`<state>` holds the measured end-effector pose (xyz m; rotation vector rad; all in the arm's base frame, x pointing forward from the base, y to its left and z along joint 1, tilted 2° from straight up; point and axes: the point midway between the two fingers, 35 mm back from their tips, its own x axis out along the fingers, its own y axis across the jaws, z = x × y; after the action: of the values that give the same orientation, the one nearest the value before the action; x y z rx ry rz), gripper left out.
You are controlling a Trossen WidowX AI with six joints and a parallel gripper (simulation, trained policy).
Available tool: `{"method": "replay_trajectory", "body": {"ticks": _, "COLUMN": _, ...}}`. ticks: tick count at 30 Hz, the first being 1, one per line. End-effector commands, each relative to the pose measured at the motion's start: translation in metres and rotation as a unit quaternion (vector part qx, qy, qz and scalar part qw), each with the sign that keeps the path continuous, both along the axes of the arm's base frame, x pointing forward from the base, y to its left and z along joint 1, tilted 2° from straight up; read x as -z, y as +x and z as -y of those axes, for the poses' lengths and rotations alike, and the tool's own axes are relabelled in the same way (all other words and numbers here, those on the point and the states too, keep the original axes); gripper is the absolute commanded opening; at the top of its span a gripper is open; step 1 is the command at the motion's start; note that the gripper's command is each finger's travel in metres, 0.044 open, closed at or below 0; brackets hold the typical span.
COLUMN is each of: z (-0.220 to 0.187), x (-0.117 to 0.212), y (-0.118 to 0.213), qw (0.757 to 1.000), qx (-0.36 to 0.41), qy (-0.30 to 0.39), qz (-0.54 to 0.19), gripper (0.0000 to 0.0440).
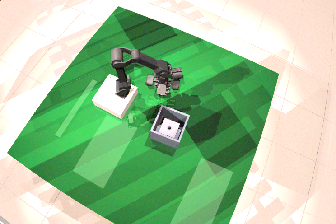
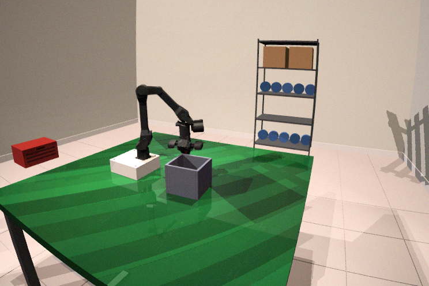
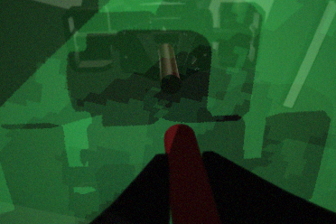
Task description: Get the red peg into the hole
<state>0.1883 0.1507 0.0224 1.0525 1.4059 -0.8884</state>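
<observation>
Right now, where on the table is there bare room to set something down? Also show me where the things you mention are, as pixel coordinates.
Bare: the green top (image 1: pixel 95 195) (image 2: pixel 214 239), on the side of the open box (image 1: pixel 184 128) (image 2: pixel 181 181) away from the end effector (image 1: pixel 161 97) (image 3: pixel 185 154). Crowded: between box and white base (image 1: pixel 108 107) (image 2: pixel 123 168).

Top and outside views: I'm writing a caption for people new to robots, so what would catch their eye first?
Probably the bright green tabletop, with the dark arm rising from a white block on it. Next, likely the open grey box beside them, a pale plate with a dark hole inside.
</observation>
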Motion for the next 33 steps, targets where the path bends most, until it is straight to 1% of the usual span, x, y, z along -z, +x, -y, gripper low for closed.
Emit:
{"method": "replay_trajectory", "body": {"ticks": 1, "z": -0.005, "x": -0.017, "y": 0.009, "qw": 1.000, "qx": 0.007, "qy": 0.020, "qz": 0.021, "gripper": 0.0000}}
{"method": "replay_trajectory", "body": {"ticks": 8, "z": -0.007, "x": -0.047, "y": 0.023, "qw": 0.998, "qx": 0.007, "qy": 0.040, "qz": 0.057, "gripper": 0.0000}}
{"method": "replay_trajectory", "body": {"ticks": 15, "z": -0.001, "x": -0.079, "y": 0.038, "qw": 0.994, "qx": 0.003, "qy": 0.047, "qz": 0.096, "gripper": 0.0000}}
{"method": "replay_trajectory", "body": {"ticks": 25, "z": 0.025, "x": -0.121, "y": 0.056, "qw": 0.990, "qx": 0.005, "qy": 0.033, "qz": 0.139, "gripper": 0.0000}}
{"method": "replay_trajectory", "body": {"ticks": 33, "z": 0.054, "x": -0.139, "y": 0.069, "qw": 0.988, "qx": 0.017, "qy": 0.007, "qz": 0.155, "gripper": 0.0000}}
